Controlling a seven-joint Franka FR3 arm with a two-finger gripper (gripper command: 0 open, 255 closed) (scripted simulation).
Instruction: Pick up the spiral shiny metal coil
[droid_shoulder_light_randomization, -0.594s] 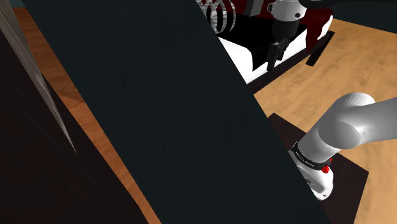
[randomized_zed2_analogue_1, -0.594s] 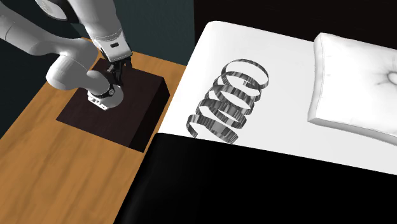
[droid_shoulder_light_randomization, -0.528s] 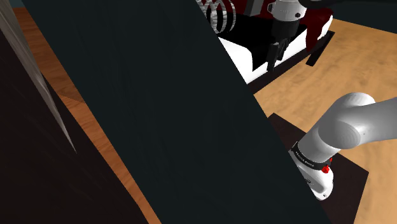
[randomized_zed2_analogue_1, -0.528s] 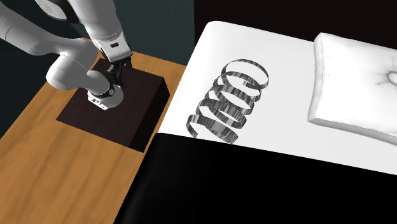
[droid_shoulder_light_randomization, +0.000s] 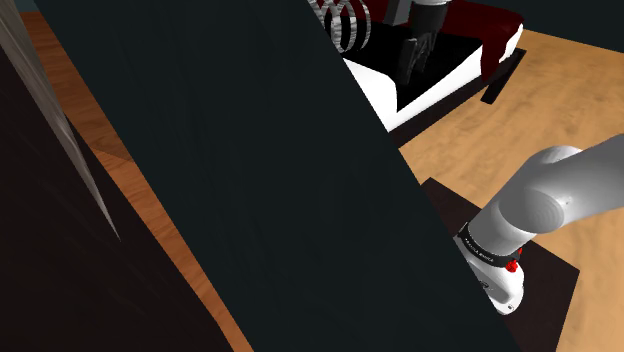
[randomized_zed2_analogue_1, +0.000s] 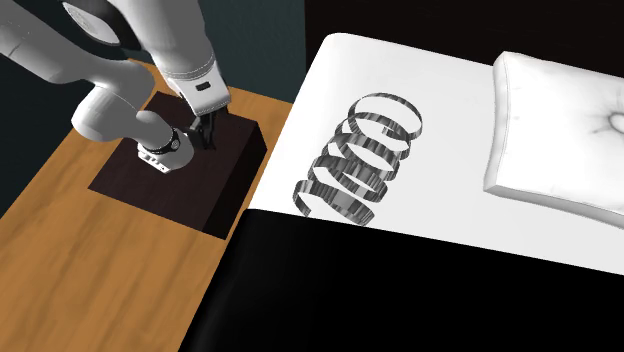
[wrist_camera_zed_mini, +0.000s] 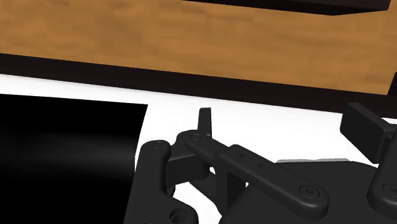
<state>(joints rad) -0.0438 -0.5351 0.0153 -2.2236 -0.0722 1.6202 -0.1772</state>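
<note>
Pincer (randomized_zed2_analogue_1: 206, 138) shifted toward the white bed (randomized_zed2_analogue_1: 322, 85) — nearer the coil (randomized_zed2_analogue_1: 360, 155), arm (randomized_zed2_analogue_1: 165, 35) swung over the dark stand (randomized_zed2_analogue_1: 228, 175)

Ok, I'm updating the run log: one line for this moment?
stage: pre-grasp | jaws: open, empty | metal coil: lying on white bed, untouched

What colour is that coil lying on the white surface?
Shiny silver-grey with dark streaked reflections; the coil shows best in the second exterior view.
</note>
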